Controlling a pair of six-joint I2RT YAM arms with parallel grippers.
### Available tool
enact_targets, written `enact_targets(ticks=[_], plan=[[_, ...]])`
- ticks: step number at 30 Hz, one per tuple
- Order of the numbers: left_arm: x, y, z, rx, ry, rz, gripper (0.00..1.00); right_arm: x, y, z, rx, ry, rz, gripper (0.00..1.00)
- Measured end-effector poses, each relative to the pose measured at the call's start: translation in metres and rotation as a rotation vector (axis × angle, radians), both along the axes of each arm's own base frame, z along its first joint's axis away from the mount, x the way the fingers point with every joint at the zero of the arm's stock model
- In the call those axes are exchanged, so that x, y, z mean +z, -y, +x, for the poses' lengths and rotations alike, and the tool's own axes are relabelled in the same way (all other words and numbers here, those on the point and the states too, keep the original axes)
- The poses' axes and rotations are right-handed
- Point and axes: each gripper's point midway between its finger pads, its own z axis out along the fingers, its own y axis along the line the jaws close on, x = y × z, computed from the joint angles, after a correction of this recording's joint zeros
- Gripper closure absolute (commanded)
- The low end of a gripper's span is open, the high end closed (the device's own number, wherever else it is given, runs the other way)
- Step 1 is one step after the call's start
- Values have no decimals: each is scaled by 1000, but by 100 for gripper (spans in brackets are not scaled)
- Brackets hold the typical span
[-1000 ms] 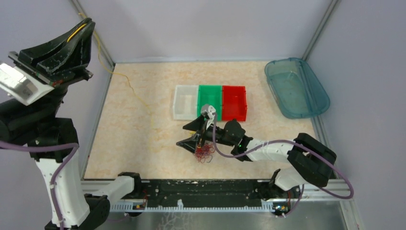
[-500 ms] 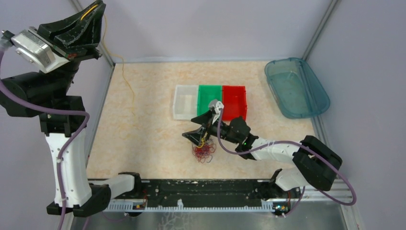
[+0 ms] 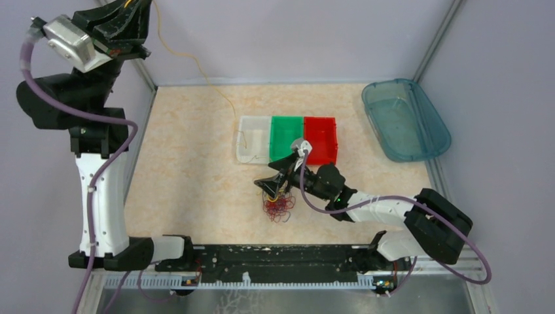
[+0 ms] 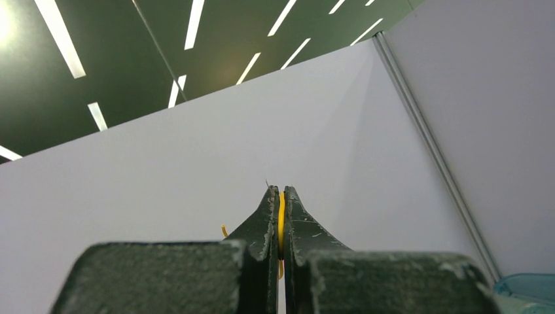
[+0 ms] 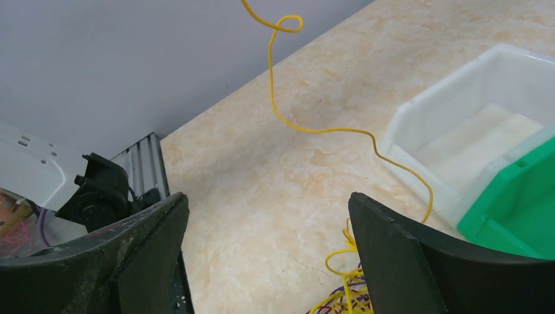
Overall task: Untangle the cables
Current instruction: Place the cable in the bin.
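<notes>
High at the far-left corner, pointing upward: left gripper, fingers pinched flat on yellow wire (only a sliver of yellow showing between the pads in the wrist view). From there, wire strung down and rightward through the air, looped once, past the near-left corner of white bin, ending in tangled bunch on the table. Mostly red and dark curls with some yellow in it, lying just in front of the bins, near the table's middle. Low, directly above it: right gripper, fingers spread wide, gripping nothing, yellow strands on the table between them. Cannot tell whether fingertips touch the curls. Behind, in a touching row: white bin, green bin, red bin. At far right, well apart: blue tray.
</notes>
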Motion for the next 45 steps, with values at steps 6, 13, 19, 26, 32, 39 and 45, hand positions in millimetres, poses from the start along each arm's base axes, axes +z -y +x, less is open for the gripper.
enact_targets(ticks=[6,13,19,26,32,39,45], plan=[[-13,6,41,-12,-46,1,100,-2,14,3,-61,-3,1,8],[-19,35,65,-81,-57,0,100,0,24,8,-121,4,9,9],[-10,52,67,-105,-14,-2,100,1,25,10,-131,4,11,9],[-1,50,73,-67,37,-15,100,-1,26,10,-134,-1,3,10],[-4,51,87,-28,62,-1,100,-4,30,13,-158,-10,-13,10],[-22,60,121,16,57,32,100,-2,38,13,-183,-6,-13,11],[-38,78,146,23,42,54,100,-1,45,12,-199,-1,-9,11]])
